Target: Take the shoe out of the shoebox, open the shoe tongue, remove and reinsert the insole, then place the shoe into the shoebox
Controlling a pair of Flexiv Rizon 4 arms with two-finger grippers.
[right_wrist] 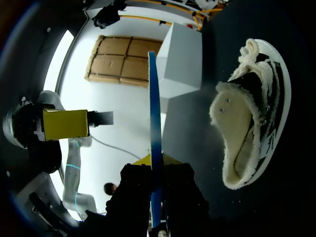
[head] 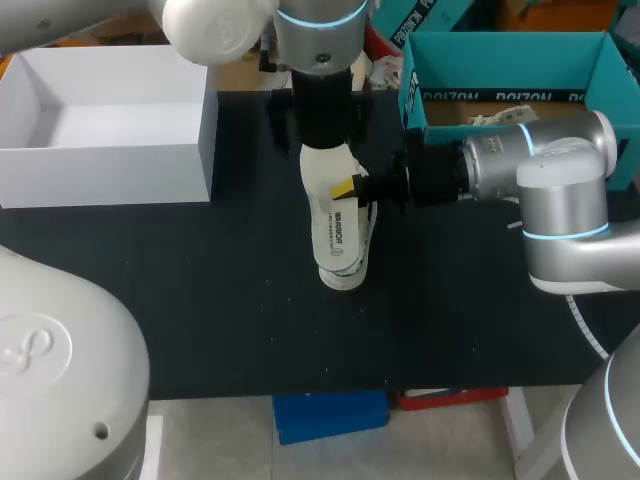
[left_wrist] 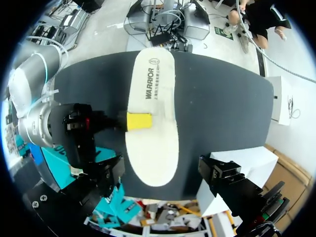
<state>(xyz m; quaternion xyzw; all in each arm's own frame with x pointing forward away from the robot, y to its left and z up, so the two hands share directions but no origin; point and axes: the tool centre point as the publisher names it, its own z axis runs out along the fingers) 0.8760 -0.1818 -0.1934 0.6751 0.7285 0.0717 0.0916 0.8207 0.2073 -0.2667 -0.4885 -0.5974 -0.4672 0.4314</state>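
Observation:
My right gripper (head: 362, 187) is shut on the long edge of a cream insole (head: 333, 205) and holds it level above the shoe (head: 348, 268). The shoe is a white and black sneaker on the black table, mostly hidden under the insole in the head view. The right wrist view has the insole (right_wrist: 155, 123) edge-on as a thin blue line between my right gripper's fingers (right_wrist: 156, 160), and the shoe (right_wrist: 252, 123) on the table beyond with its tongue pulled open. My left gripper (left_wrist: 162, 168) hangs open straight above the insole (left_wrist: 150, 113), touching nothing. The white shoebox (head: 105, 150) stands open at the far left.
A teal box (head: 510, 70) with loose things in it stands at the back right, close behind my right arm. The left arm's wrist (head: 320, 90) hangs over the table's middle. The shoebox wall (right_wrist: 182, 64) is well to the left of the shoe.

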